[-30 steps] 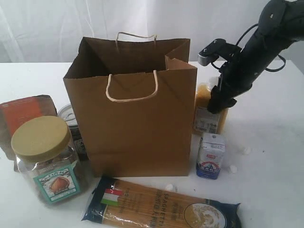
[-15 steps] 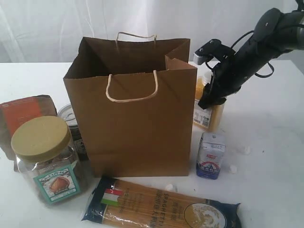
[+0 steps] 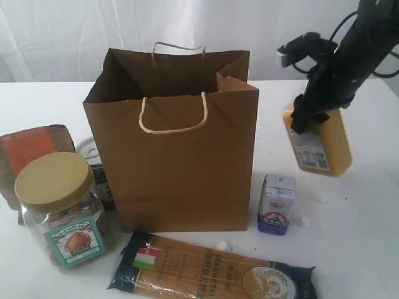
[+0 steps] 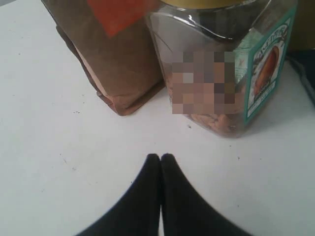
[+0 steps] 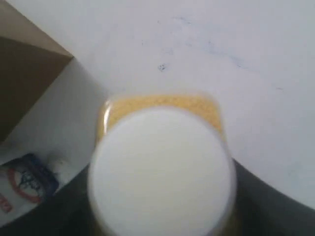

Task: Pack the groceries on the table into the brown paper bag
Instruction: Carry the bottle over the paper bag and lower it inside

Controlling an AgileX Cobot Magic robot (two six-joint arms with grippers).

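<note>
Yellow bottle point(image 3: 321, 143) held up in the right claw point(image 3: 308, 115), just right of the open brown paper bag point(image 3: 181, 162).
The bag stands mid-tabletop point(image 3: 368, 249). The spaghetti packet point(image 3: 212, 274) lies in front of it, with the tan-lidded jar point(image 3: 59, 208) and brown pouch point(image 3: 31, 149) to its left. The bottle hangs tilted, gripped near its cap, above the small carton point(image 3: 276, 204). The left claw point(image 4: 160, 160) is closed and empty, near the jar.

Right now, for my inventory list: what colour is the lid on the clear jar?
Tan. The jar lid shows best in the exterior view.
</note>
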